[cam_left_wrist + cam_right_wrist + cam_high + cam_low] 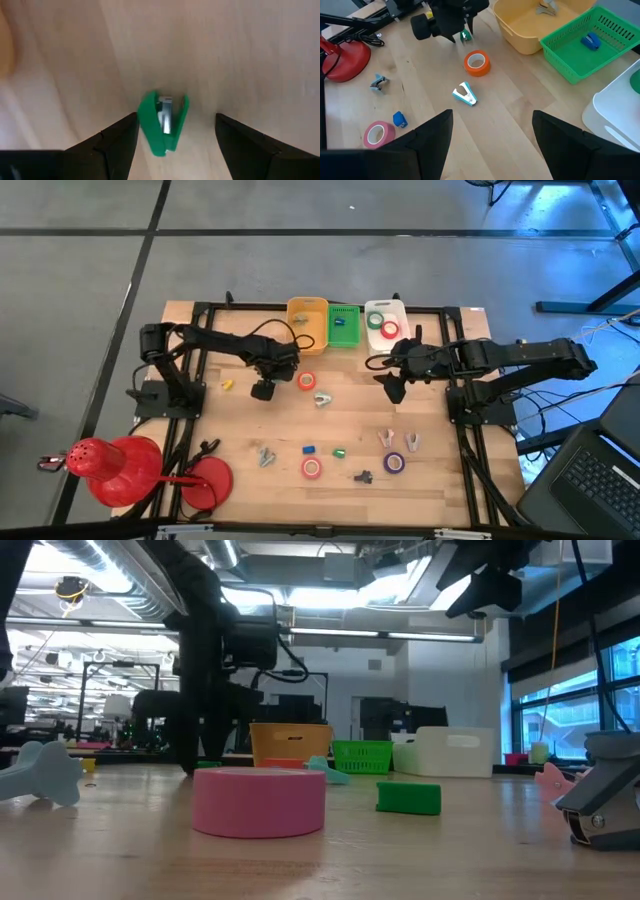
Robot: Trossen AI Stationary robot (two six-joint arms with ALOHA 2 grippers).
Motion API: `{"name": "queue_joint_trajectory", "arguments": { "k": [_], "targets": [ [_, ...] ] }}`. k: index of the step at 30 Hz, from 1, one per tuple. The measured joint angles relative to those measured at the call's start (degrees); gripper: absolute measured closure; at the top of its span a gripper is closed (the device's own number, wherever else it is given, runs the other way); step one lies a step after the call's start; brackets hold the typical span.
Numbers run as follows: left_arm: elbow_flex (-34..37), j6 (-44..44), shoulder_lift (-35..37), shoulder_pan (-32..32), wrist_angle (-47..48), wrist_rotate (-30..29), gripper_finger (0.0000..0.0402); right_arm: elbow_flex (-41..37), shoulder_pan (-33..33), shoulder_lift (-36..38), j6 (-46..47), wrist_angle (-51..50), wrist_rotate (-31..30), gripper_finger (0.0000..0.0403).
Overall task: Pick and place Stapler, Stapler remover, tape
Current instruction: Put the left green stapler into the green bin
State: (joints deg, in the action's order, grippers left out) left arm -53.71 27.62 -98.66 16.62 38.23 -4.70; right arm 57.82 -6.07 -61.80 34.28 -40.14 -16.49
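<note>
Left gripper (175, 132) low over the tabletop (260, 55), jaws released, straddling a green stapler (163, 121) and not touching it. Seen only in left wrist view: stapler between the jaws, close to the left one, long axis running roughly along the jaws' reach, slightly tilted, metal inside showing. High view hides it under the gripper (264, 388); right wrist view gives just a green speck (465, 35) beneath.

Right gripper (394, 388) raised, jaws released, holding nothing. Ahead of its jaws: orange tape (477, 62), then a teal remover (465, 94) lying flat, nearer. Pink tape (378, 135) off to one side.

Low view: pink tape (259, 801) close up; left gripper's jaws down behind it, right gripper high up.
</note>
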Motion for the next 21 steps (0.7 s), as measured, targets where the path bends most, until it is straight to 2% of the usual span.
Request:
{"name": "queue_joint_trajectory", "arguments": {
  "k": [3,5,7,11,17,21],
  "targets": [
    [-0.16,-1.43,-1.82,0.0,0.12,0.37,0.0162,0.0,0.0,0.0,0.02,-0.05,0.0,0.0128],
    [-0.21,-1.81,-2.08,-0.07,-0.15,0.63,0.019,0.0,0.0,0.0,0.04,-0.06,-0.02,0.0128],
    [-0.11,-1.99,-1.99,-0.22,-0.26,0.83,0.0234,0.0,0.0,0.0,0.04,-0.06,-0.02,0.0128],
    [0.05,-3.41,-0.77,-0.13,-1.28,-0.31,0.0345,0.0,0.0,0.0,0.0,-0.06,-0.28,0.0128],
    [0.52,-7.47,1.69,0.39,-0.27,2.38,0.0351,0.0,0.07,0.0,0.0,-0.06,-0.42,0.0128],
    [0.36,-9.78,4.54,0.28,-0.93,6.16,0.0351,0.0,0.05,0.0,0.0,-0.06,-0.44,0.0128]
  ]
}}
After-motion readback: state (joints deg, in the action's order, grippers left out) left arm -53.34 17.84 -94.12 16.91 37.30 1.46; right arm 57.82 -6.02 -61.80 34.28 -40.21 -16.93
